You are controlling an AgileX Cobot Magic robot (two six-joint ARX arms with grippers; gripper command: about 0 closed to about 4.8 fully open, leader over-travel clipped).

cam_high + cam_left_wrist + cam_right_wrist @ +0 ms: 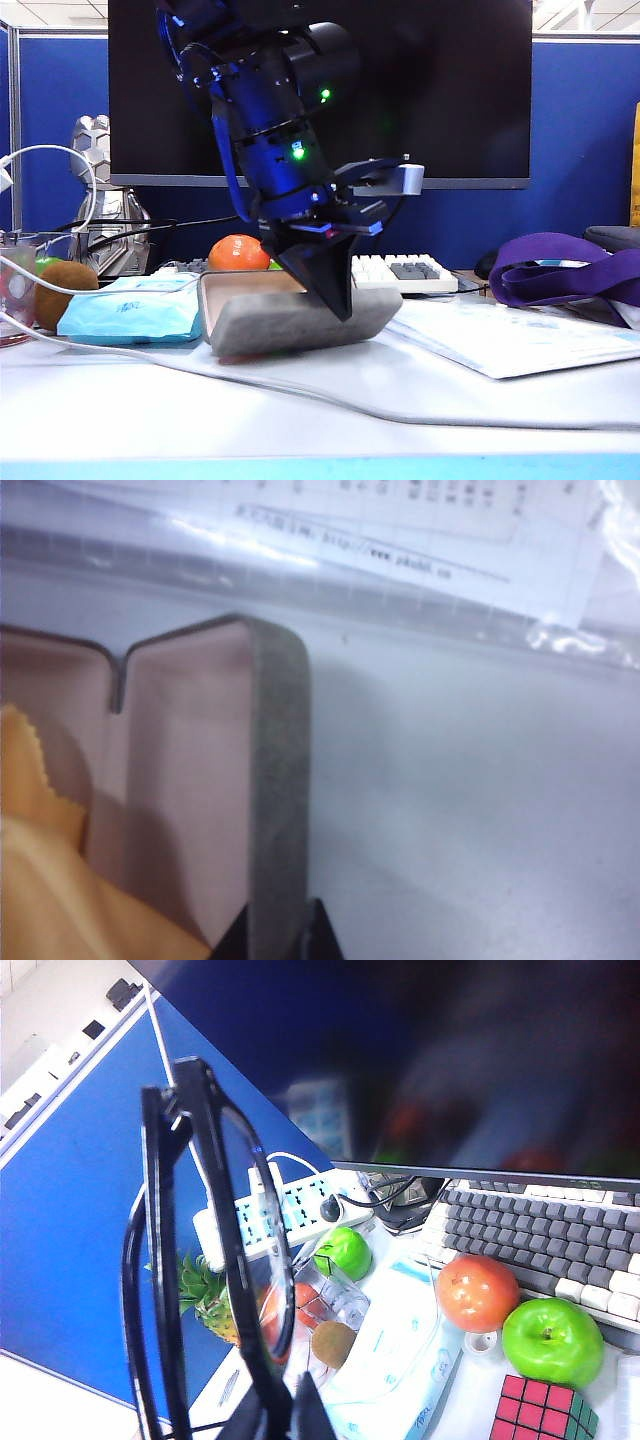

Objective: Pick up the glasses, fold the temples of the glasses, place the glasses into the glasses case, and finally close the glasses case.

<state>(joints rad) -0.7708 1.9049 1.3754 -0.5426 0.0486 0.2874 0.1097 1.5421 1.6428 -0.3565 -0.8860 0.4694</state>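
The grey glasses case (pixel 270 320) lies open on the white table, and its tan lining (pixel 190 780) and an orange cloth (pixel 40 880) show in the left wrist view. My left gripper (pixel 335 290) comes down from above and is shut on the case's grey wall (pixel 280 780), one black fingertip on each side (pixel 280 935). The black glasses (pixel 255 1250) are held up in the air in the right wrist view. My right gripper (pixel 290 1410) is shut on their front rim. The temples (pixel 160 1260) lie close along the front frame. The right gripper cannot be made out in the exterior view.
A light-blue wipes pack (pixel 130 310), a kiwi (pixel 62 290) and an orange (pixel 238 252) sit left of and behind the case. A keyboard (pixel 405 270), papers in plastic (pixel 500 340) and a purple strap (pixel 560 275) are to the right. A cable (pixel 300 390) crosses the front.
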